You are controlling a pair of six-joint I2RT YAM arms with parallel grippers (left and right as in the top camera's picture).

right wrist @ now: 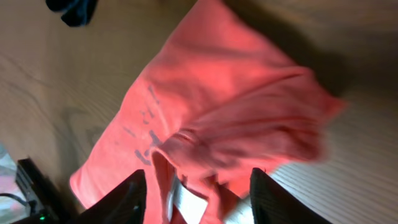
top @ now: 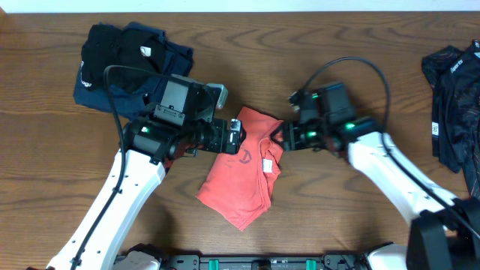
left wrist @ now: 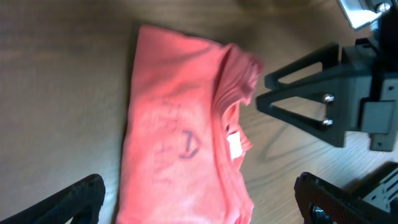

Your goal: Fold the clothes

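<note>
Folded orange shirt [top: 236,176], centre frame: left fingers [left wrist: 81,199] wide, right fingers [right wrist: 127,199] half-parted astride its collar [right wrist: 180,149], which may snag and pull the fold open.

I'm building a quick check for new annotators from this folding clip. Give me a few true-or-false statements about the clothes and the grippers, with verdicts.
1. The orange-red T-shirt lies folded on the table. True.
2. The left gripper is clamped on the shirt. False: its fingers stand wide apart above the shirt, holding nothing.
3. A pile of dark garments sits at the upper left of the overhead view. True.
4. No clothing lies at the right edge of the overhead view. False: a dark garment lies there.
</note>
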